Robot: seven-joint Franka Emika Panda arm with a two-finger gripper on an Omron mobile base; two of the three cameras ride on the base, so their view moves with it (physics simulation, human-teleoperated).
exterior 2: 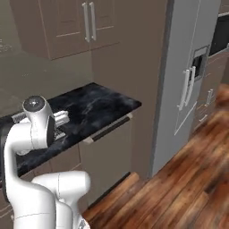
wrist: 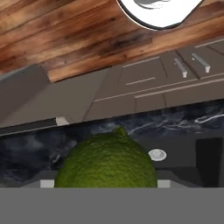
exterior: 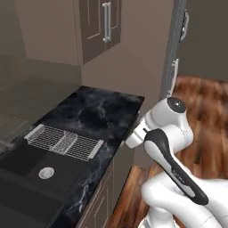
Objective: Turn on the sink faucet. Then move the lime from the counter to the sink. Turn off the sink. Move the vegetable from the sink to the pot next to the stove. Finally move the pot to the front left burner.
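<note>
Fingers spread wide around the lime, above the counter front edge, sink just beyond

The round yellow-green lime is cut off at 6 o'clock by the hand view's lower band. The matte black double sink runs off the left base view toward 8 o'clock, and the white arm hides the black marble-look counter's end at 9 o'clock in the right base view.

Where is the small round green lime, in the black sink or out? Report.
Out: the lime sits at the gripper, with the sink beyond.
</note>
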